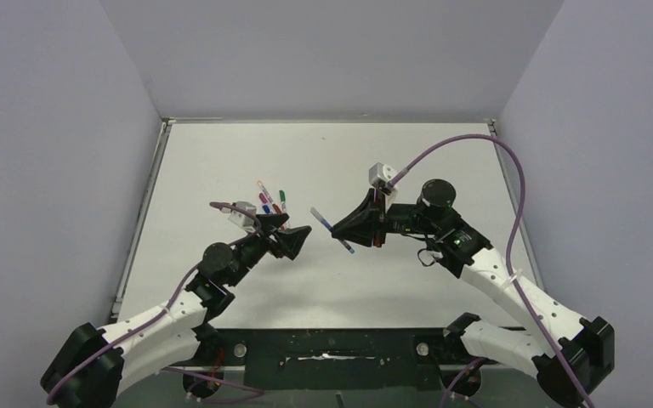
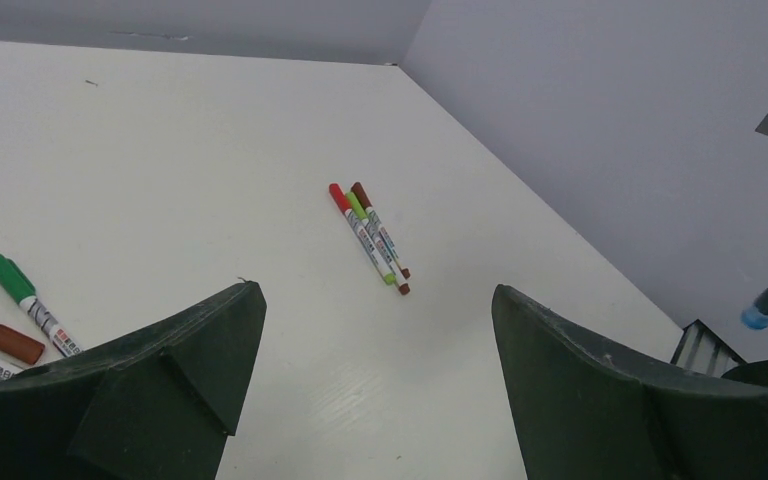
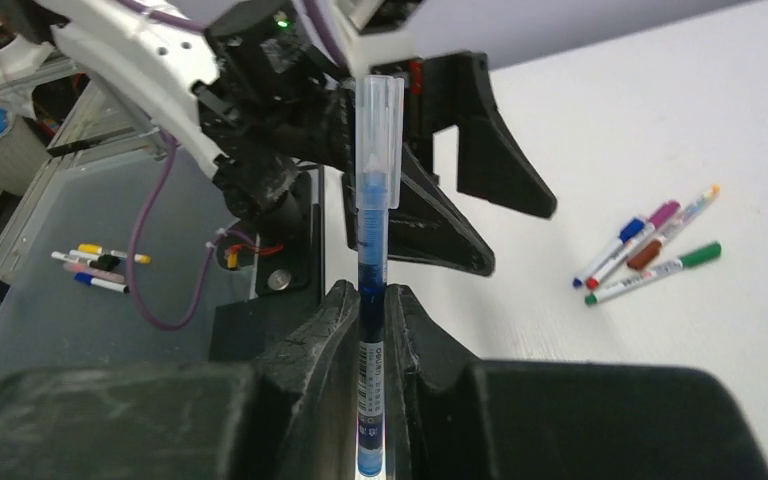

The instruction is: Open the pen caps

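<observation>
1. Between the two arms, above the middle of the table (image 1: pixel 323 153), the right end effector (image 3: pixel 372 295) is pressed together on one blue pen (image 3: pixel 372 260), pinching its barrel.
2. That pen's clear cap (image 3: pixel 378 130) sits on the end that sticks out past the fingertips, away from the right wrist. It looks fully seated to me.
3. The left end effector (image 1: pixel 296 235) hangs just left of the pen and apart from it, spread wide and holding nothing.
4. From above, the pen's long axis slants from far-left to near-right, with the cap at the far-left end. That end is the one closer to the left end effector. The left arm is the free one, so I'd judge the pull falls to it, once its jaws are lined up around the cap.
5. Counting the rest: a bundle of three pens (image 2: pixel 370 235) with red, lime and brown caps lies side by side, touching, on the table ahead of the left end effector.
6. A loose cluster of five pens (image 3: pixel 650 250) lies on the table to its far-left. They overlap, so five is my best reading.
7. Off the table's near edge, a few spare pens (image 3: pixel 100 268) rest on a lower surface. I count about five.
</observation>
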### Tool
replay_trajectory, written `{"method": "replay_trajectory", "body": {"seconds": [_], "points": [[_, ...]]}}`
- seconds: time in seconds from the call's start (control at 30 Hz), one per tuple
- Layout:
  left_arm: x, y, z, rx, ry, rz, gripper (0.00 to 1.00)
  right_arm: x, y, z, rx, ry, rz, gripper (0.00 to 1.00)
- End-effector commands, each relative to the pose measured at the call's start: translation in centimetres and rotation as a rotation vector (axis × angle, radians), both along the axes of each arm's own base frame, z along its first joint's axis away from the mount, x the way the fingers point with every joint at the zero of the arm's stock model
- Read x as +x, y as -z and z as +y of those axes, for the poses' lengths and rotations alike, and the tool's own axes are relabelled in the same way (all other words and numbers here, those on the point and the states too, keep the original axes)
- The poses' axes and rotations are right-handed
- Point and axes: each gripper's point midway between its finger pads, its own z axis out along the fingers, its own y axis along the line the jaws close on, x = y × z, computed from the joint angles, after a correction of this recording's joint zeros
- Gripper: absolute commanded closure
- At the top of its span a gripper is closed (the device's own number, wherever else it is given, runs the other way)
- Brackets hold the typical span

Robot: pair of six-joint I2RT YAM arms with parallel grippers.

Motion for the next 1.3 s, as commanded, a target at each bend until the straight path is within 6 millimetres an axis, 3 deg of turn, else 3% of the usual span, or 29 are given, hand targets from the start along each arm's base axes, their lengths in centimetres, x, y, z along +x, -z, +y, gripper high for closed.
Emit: {"method": "replay_trajectory", "body": {"seconds": [0.0, 0.23, 0.37, 0.6, 0.87, 1.27], "points": [[-0.6, -2.2, -1.0, -0.045, 0.058, -0.079, 0.15, -2.5, -2.9, 0.2, 0.103, -0.128, -0.118, 1.0], [-3.3, -4.2, -2.4, -0.106, 0.218, -0.154, 0.13, -2.7, -2.9, 0.4, 0.142, -0.132, -0.117, 1.0], [-4.7, -5.8, -2.0, -0.172, 0.251, -0.183, 0.1, -2.9, -2.9, 0.4, 0.143, -0.142, -0.121, 1.0], [-6.5, -8.4, -0.4, -0.24, 0.228, -0.259, 0.07, 0.3, -1.3, 0.6, 0.08, 0.007, -0.085, 1.0], [-6.6, -8.5, 0.0, -0.244, 0.203, -0.275, 0.07, 3.6, 0.8, 0.5, 0.049, 0.113, 0.005, 1.0], [-4.1, -6.1, -0.7, -0.219, 0.142, -0.176, 0.02, 3.9, 3.3, 2.8, 0.0, 0.025, 0.095, 1.0]]}}
